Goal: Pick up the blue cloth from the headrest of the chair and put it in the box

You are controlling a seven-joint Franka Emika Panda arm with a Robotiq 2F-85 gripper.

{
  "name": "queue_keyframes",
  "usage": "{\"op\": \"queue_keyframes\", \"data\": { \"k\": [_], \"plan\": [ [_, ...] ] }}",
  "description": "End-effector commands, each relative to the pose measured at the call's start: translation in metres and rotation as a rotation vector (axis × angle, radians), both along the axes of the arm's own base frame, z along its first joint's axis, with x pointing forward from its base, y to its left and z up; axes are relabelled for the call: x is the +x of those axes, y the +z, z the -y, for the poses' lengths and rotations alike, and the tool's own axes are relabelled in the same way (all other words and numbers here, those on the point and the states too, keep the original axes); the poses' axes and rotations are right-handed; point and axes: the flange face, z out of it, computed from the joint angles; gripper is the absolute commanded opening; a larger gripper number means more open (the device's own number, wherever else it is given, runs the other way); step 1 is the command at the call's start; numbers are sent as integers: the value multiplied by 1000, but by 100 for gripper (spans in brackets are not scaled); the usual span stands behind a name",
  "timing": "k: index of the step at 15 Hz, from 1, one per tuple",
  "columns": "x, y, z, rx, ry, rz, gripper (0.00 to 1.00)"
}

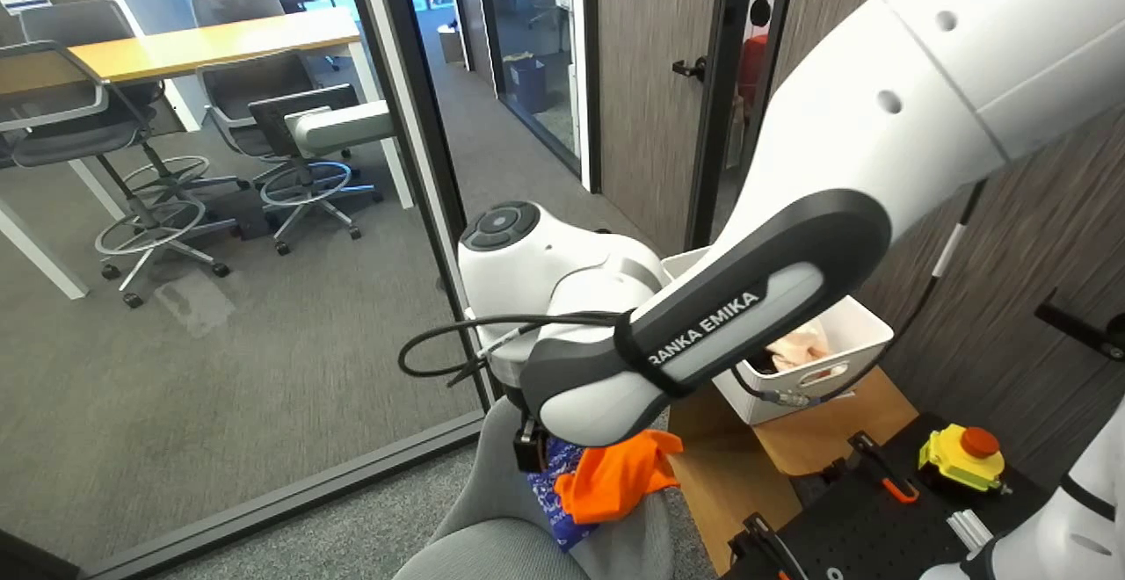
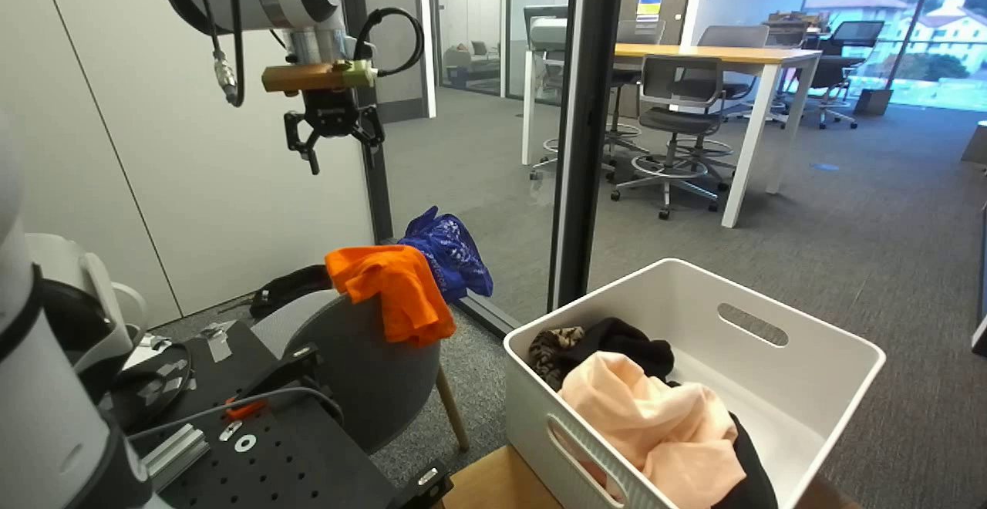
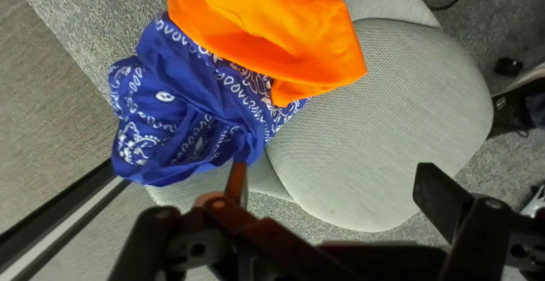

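The blue cloth, with a white pattern, hangs over the backrest of a grey chair and shows in both exterior views [image 1: 549, 496] [image 2: 455, 251] and the wrist view [image 3: 179, 106]. An orange cloth [image 2: 397, 289] lies partly over it and also shows in the wrist view [image 3: 276, 30]. The grey chair [image 2: 358, 374] fills the middle of the wrist view [image 3: 374, 144]. My gripper [image 2: 345, 156] is open and empty, well above the cloths. In the wrist view my gripper [image 3: 332, 166] has one fingertip overlapping the blue cloth's edge. The white box [image 2: 671, 264] stands beside the chair.
The box holds a peach cloth [image 2: 655, 424] and dark cloths [image 2: 624, 343]. It stands on a wooden surface [image 2: 501, 482]. A black perforated base plate [image 2: 285, 470] lies by the arm. A glass wall's dark frame post [image 2: 582, 131] stands behind the chair.
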Motion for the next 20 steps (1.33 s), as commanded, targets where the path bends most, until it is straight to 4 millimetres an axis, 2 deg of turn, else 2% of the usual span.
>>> {"op": "queue_keyframes", "data": {
  "k": [1, 5, 8, 13, 20],
  "plan": [
    [11, -41, -31, -38, 197, -21, 100],
    [10, -92, -45, -104, 411, -70, 100],
    [15, -119, -47, -149, 554, -86, 100],
    [37, -145, -41, -190, 653, -91, 100],
    [58, -166, -11, -261, 694, -78, 100]
  ]
}}
